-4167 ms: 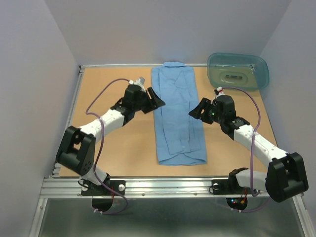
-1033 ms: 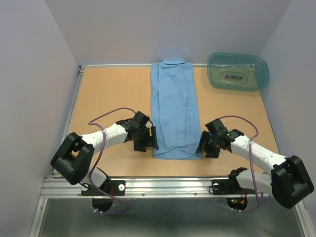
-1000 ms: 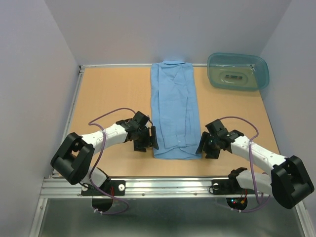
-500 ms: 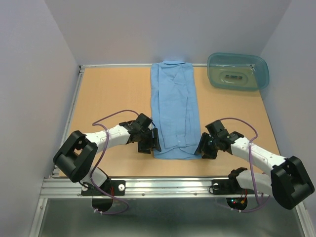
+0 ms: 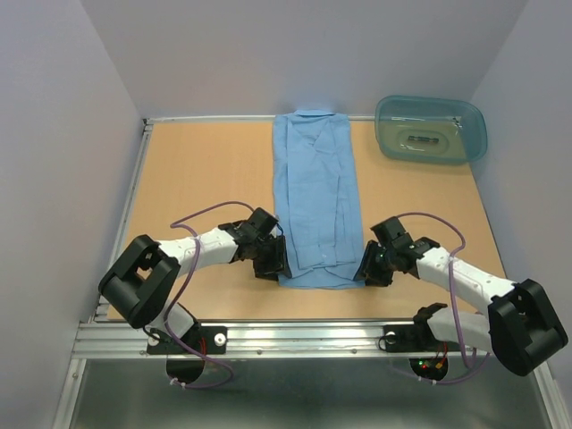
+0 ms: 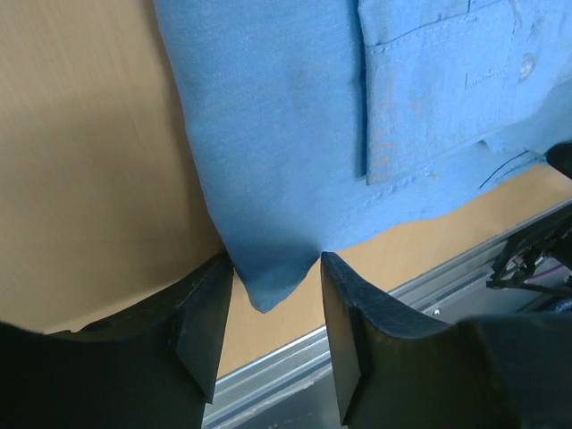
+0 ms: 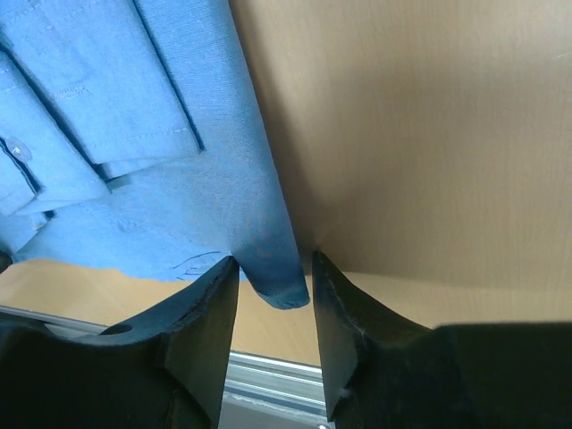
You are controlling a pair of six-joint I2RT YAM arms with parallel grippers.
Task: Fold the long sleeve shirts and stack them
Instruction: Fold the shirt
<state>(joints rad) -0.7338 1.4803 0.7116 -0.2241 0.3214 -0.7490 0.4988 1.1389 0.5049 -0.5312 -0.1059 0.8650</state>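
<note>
You get soft, even light from above in the top view: the desk [image 5: 197, 179] is bright, free of glare, with only thin shadows under the arms [image 5: 210, 241]. The walls [image 5: 54, 134] take a pale lilac cast. In both wrist views the fingers [image 6: 201, 326] are dark and slightly soft close to the lens, while the shirt [image 6: 268, 116] weave is sharp. Its corner darkens between them. In your left wrist view the desk looks streaked at left. In the right wrist view a soft shadow follows the shirt's right edge.
</note>
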